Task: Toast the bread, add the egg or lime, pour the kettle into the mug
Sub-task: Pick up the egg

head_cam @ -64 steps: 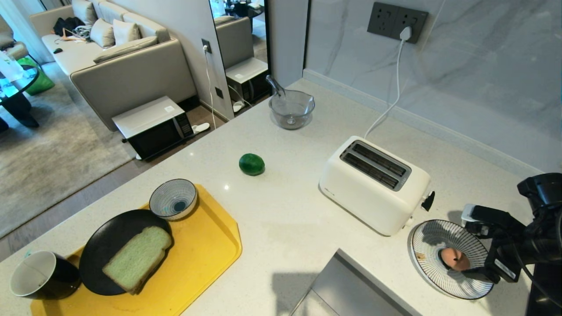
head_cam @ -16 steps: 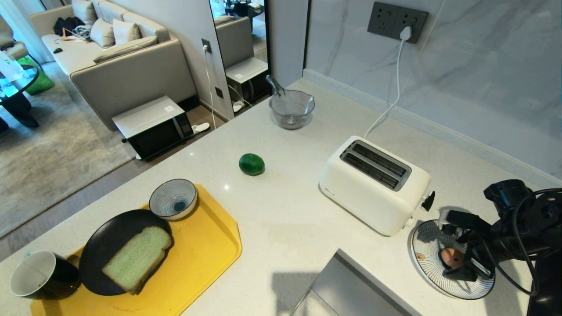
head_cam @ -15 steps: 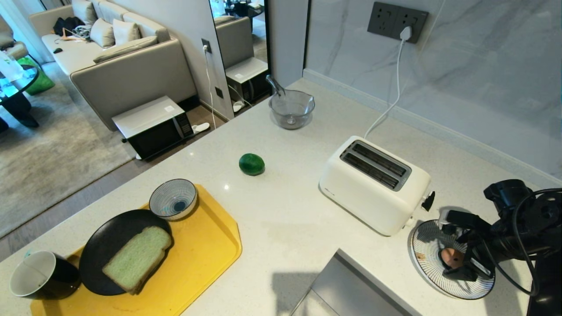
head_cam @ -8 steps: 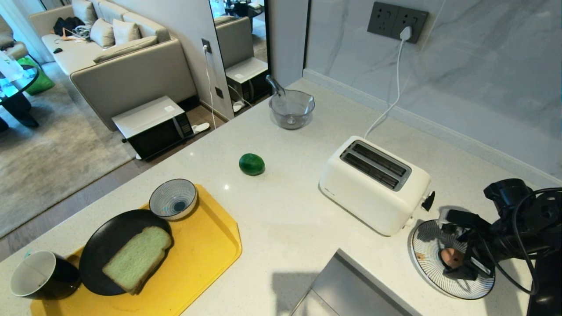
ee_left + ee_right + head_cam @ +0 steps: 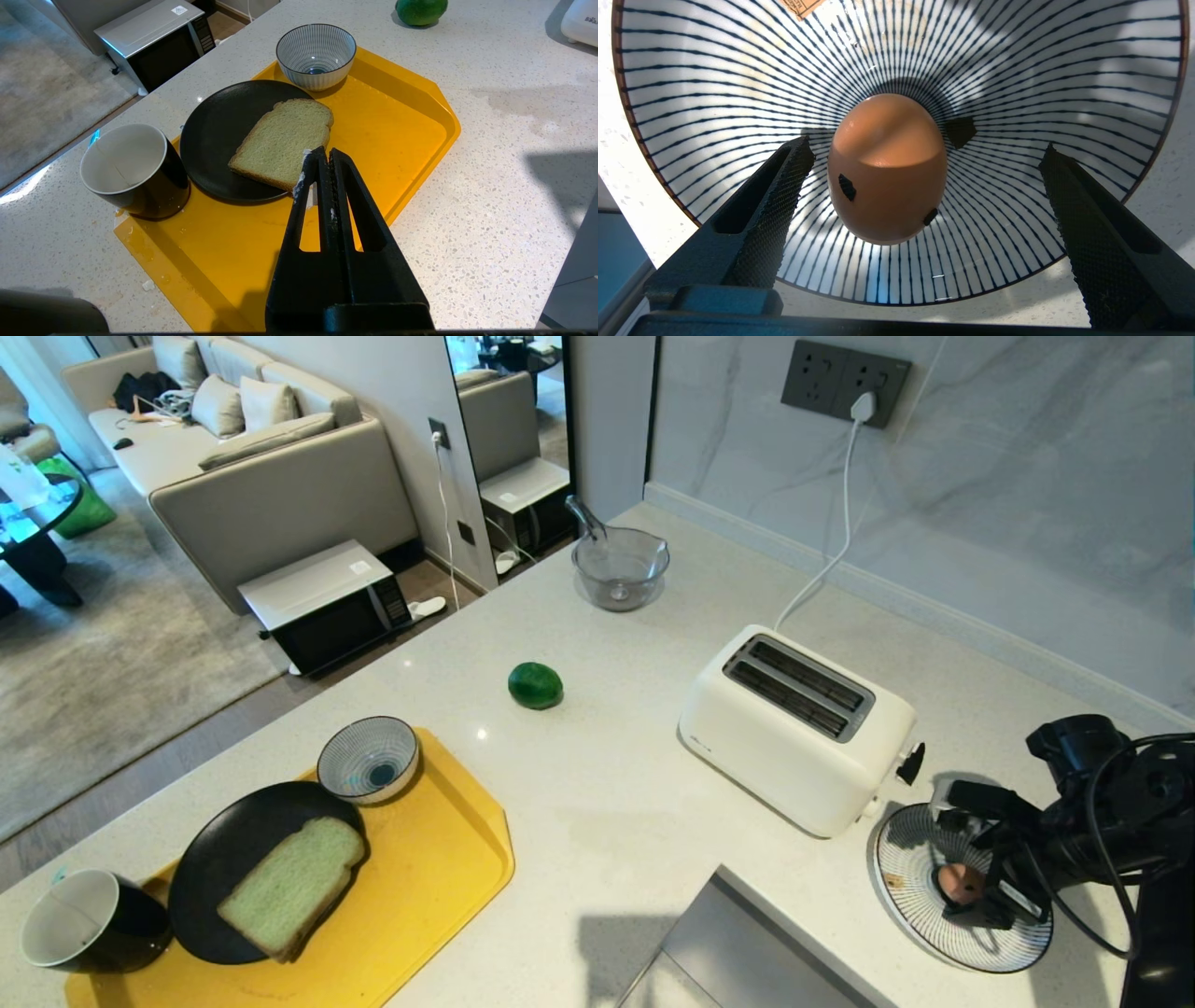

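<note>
**Inspector:** Head view, left to right: the glossy black mug [image 5: 89, 921] stood at the yellow tray [image 5: 448, 859] corner, a tea-bag string inside; the pale green bread [image 5: 291, 885], soft-crumbed and thin-crusted, lay on a matte black plate [image 5: 219, 859], untoasted. The bumpy lime [image 5: 535, 685] sat alone on the speckled counter [image 5: 616, 803]. The toaster [image 5: 796, 730] slots were empty.

**Clerk:** And the grippers?

**Inspector:** The left gripper [image 5: 321, 156] hung over the tray, fingers pressed together, holding nothing. The right gripper [image 5: 924, 172] straddled the smooth tan egg [image 5: 887, 169] in the striped dish [image 5: 691, 70], ridged pads wide apart, not touching. I judged nothing completed; no kettle was in view.
</note>
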